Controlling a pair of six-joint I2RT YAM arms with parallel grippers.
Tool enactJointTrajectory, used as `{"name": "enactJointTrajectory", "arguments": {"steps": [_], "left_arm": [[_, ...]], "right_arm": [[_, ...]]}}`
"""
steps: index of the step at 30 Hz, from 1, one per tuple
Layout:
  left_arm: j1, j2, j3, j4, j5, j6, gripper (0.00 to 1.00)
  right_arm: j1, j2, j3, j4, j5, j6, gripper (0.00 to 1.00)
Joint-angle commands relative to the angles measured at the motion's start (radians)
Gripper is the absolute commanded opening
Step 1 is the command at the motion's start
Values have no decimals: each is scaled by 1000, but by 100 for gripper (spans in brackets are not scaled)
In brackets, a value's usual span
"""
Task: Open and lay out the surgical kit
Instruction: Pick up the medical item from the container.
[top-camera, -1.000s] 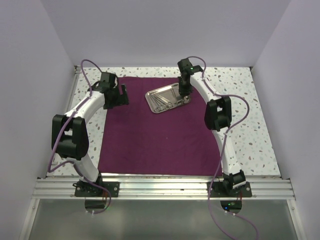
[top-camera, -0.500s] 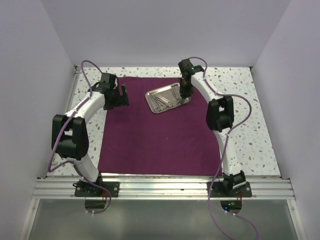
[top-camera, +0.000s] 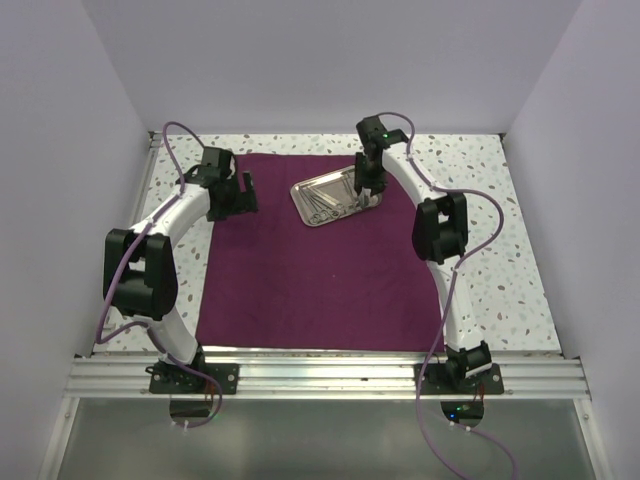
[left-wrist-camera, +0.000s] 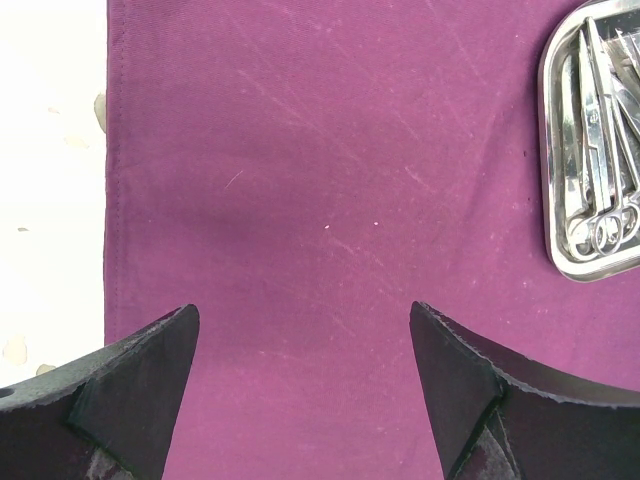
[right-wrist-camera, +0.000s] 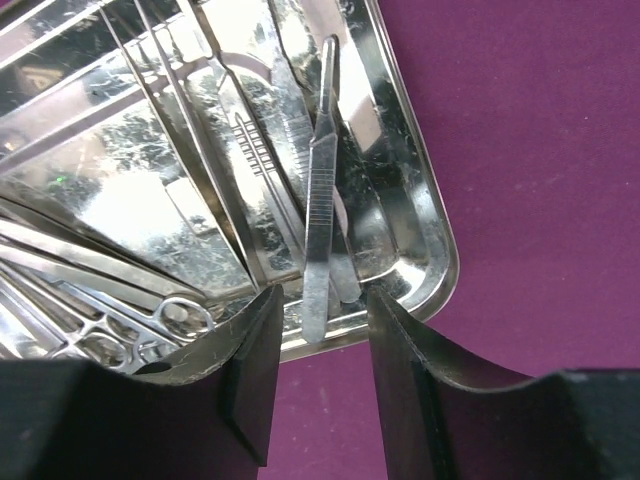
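Note:
The dark purple cloth wrap (top-camera: 300, 270) lies spread flat on the table. Near its far edge sits the small steel tray (top-camera: 305, 188) with scissors and forceps (right-wrist-camera: 175, 315) inside. My right gripper (top-camera: 366, 190) hangs over the tray's right end. In the right wrist view its jaws (right-wrist-camera: 323, 292) stand apart on either side of the flat steel scalpel handle (right-wrist-camera: 320, 200). The scalpel handle lies across the tray rim (right-wrist-camera: 420, 200) with a gap on each side. My left gripper (left-wrist-camera: 305, 308) is wide open over bare cloth (left-wrist-camera: 320, 180), left of the tray (left-wrist-camera: 548, 150).
Speckled white tabletop (top-camera: 480, 230) borders the cloth on the left, right and far sides. Lilac walls close in on three sides. An aluminium rail (top-camera: 320, 375) carries both arm bases at the near edge.
My right jaws were shut on the scalpel handle and have now parted, leaving it on the tray rim. The left arm has not moved.

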Motion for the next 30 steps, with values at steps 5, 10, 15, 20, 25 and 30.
{"name": "enactJointTrajectory", "arguments": {"steps": [5, 10, 15, 20, 25, 30], "left_arm": [[2, -36, 0, 18, 8, 22, 89], [3, -40, -9, 21, 8, 22, 89], [2, -47, -23, 27, 8, 22, 89], [3, -40, -25, 31, 29, 22, 89], [2, -31, -20, 35, 35, 22, 89], [2, -27, -14, 31, 35, 22, 89]], "right_arm": [[37, -6, 43, -7, -19, 7, 44], [58, 23, 23, -22, 21, 12, 40], [57, 46, 25, -54, 70, 23, 31], [55, 28, 20, -62, 92, 13, 31], [55, 18, 20, -50, 89, 9, 33], [60, 48, 26, -44, 69, 21, 33]]}}
